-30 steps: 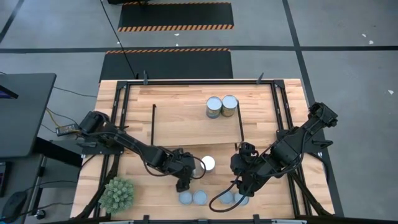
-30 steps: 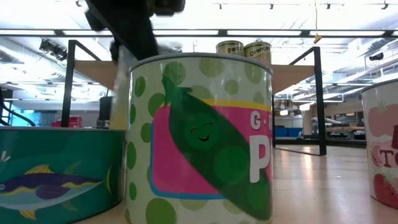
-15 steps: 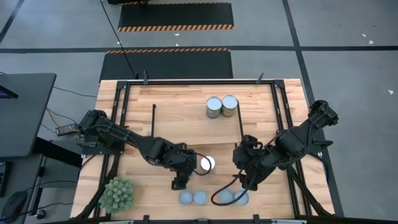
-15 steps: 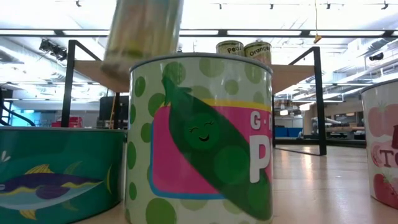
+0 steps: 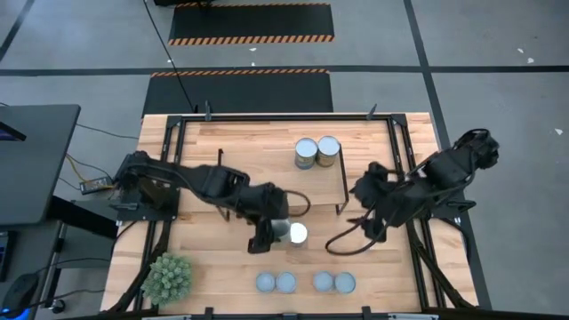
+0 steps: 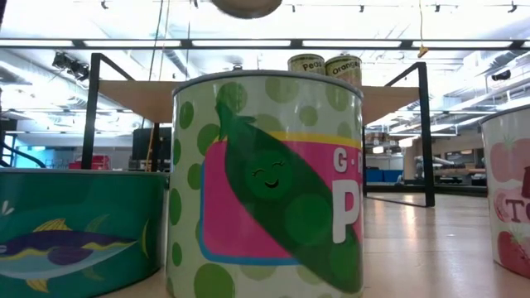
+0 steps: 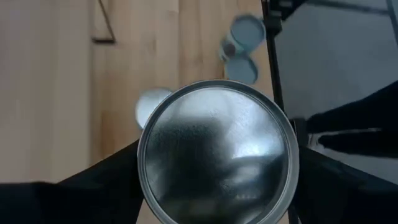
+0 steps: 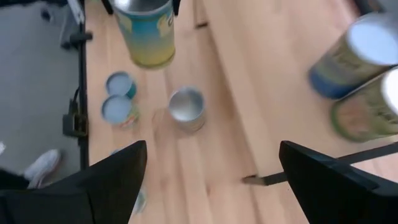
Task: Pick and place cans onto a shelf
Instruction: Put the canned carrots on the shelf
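Frame edge crops the lifted can [image 6: 246, 7]; its label is partly hidden.

Surface [image 5: 191, 151]: light wood with a black frame, seen from straight above.
Shelf [image 5: 258, 164]: wooden board toward the far side of the surface; two cans [image 5: 316, 152] are stood on it side by side, touching.
Left gripper [image 5: 274, 233]: placed just in front of the shelf's front edge, at mid-surface; a can is seen between its fingers.
White-topped can [image 5: 298, 234]: just beside the left gripper.
Front row [image 5: 305, 283]: four bluish-grey-topped cans, set in two touching pairs near the front edge.
Right gripper [image 5: 366, 188]: held just off the shelf's right end; its fingers are open.
Plant ball [image 5: 167, 277]: spiky, green, at the front left corner.
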Motion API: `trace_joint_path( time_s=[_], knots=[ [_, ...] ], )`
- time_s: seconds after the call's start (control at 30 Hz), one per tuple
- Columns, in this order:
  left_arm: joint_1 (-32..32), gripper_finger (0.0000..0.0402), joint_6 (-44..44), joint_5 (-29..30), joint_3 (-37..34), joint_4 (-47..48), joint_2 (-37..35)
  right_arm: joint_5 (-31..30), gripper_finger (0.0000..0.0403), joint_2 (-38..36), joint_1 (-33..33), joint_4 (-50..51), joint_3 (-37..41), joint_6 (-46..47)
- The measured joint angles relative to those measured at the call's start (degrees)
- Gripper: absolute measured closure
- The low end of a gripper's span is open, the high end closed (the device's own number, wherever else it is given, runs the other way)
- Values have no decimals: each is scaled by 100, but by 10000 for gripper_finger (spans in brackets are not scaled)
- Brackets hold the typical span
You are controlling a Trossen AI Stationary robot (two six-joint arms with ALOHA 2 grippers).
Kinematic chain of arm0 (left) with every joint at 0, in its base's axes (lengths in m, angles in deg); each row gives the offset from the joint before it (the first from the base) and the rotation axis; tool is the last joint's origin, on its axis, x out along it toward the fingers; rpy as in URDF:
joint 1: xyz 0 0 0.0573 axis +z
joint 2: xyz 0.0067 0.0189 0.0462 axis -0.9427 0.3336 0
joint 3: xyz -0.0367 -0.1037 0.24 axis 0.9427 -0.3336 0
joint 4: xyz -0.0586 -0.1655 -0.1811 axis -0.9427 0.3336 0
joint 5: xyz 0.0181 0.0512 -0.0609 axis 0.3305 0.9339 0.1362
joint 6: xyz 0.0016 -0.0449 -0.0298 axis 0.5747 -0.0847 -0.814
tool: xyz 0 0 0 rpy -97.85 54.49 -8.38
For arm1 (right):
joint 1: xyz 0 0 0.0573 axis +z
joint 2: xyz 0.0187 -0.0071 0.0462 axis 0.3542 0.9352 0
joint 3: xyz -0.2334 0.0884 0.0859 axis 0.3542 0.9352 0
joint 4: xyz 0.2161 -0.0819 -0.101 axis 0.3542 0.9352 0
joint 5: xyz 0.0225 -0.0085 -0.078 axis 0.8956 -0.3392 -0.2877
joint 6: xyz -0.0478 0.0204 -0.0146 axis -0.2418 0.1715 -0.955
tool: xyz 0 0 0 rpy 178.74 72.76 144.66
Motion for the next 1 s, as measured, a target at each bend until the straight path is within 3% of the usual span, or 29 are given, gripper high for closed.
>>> trace_joint_path(
  time_s=[0.63,1.0],
  knots=[
    [1606,79,927,-164,358,153,-17,-747,30,-801,-36,745,2,-504],
    [2563,79,2601,-211,135,585,0,-1149,30,-884,-257,737,9,-520]
  ],
)
